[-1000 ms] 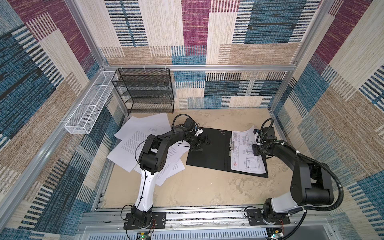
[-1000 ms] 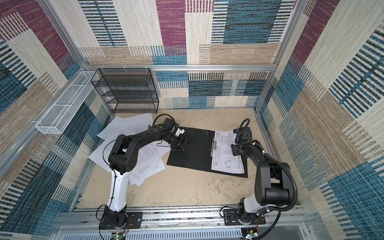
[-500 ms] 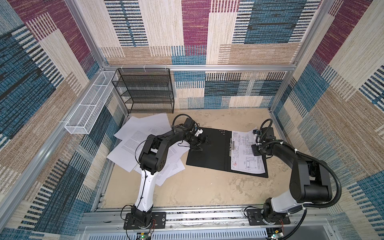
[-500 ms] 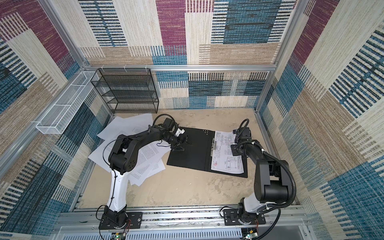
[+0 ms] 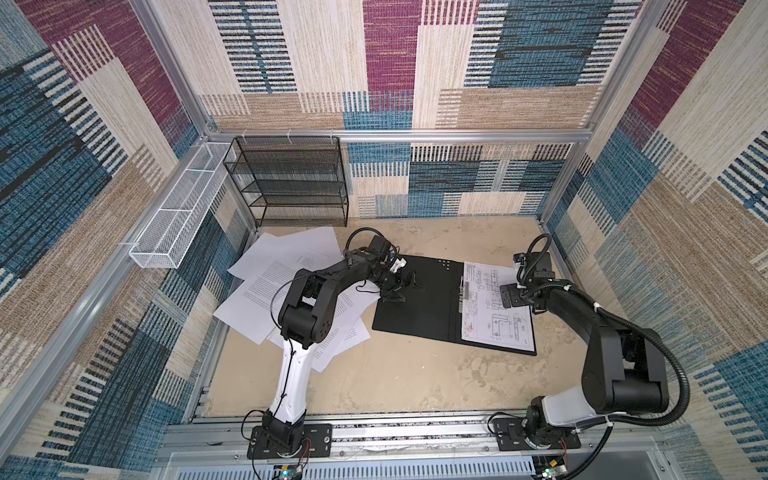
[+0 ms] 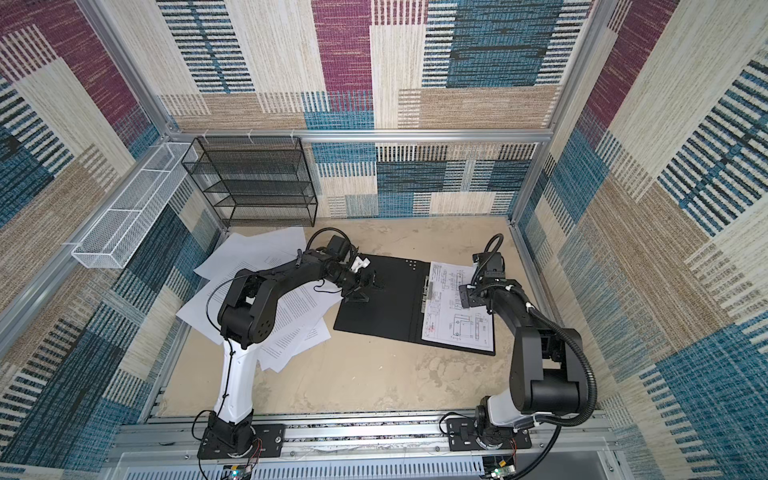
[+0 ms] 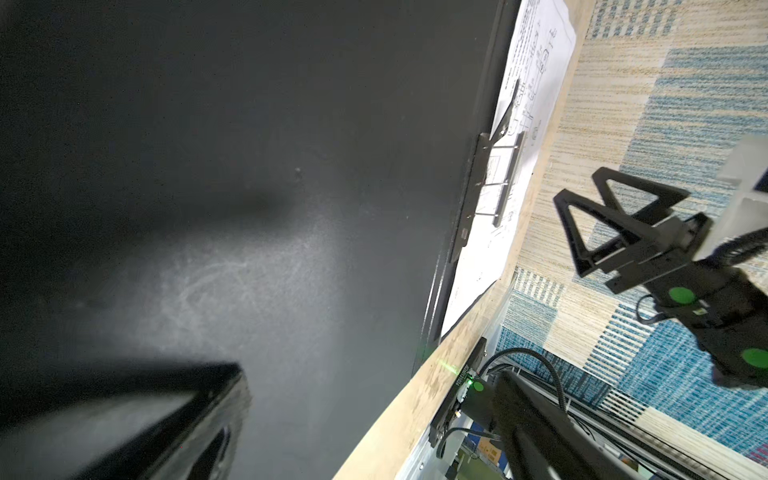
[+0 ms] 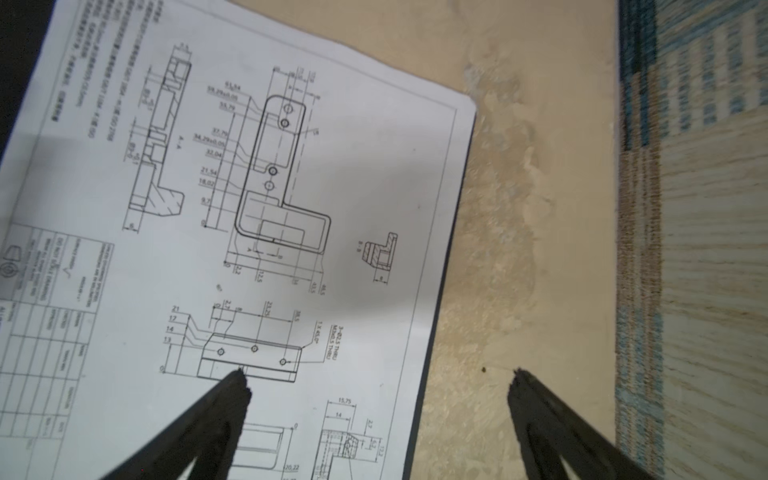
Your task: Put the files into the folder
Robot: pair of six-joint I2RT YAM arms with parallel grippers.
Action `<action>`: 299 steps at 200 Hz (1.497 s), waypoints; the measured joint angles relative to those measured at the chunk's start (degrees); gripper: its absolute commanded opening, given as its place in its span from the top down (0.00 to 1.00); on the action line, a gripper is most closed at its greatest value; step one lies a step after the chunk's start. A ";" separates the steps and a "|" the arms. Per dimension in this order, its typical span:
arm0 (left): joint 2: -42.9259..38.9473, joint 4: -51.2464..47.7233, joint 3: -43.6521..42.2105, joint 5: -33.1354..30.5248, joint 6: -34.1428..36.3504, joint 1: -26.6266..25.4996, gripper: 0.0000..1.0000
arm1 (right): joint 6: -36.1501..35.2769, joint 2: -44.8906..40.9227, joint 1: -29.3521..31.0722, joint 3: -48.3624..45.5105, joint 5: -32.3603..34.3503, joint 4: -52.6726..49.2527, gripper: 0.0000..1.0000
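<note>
1 sheet [image 5: 496, 320] in folder [image 5: 419, 316]. R hand [image 8: 378, 376] apart over it, empty. L hand [image 5: 400, 286] apart over folder's bare half. Pile [image 5: 266, 286] on counter [image 5: 395, 374] left for you to move.

Lab robot cell. Aluminium frame [image 5: 457, 135] boxes a beige tabletop [image 5: 415, 374]; patterned woven panels [image 5: 390, 50] line the walls. Black mesh rack [image 5: 286, 183] stands against the back wall; white wire basket [image 5: 174, 216] just beside it; arm mounting rail [image 5: 415, 432] across the tabletop from it.
</note>
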 measured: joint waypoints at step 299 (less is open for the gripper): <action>-26.16 -14.12 -26.10 -25.11 2.54 32.09 0.00 | 39.80 24.11 38.53 15.63 -22.45 19.30 0.00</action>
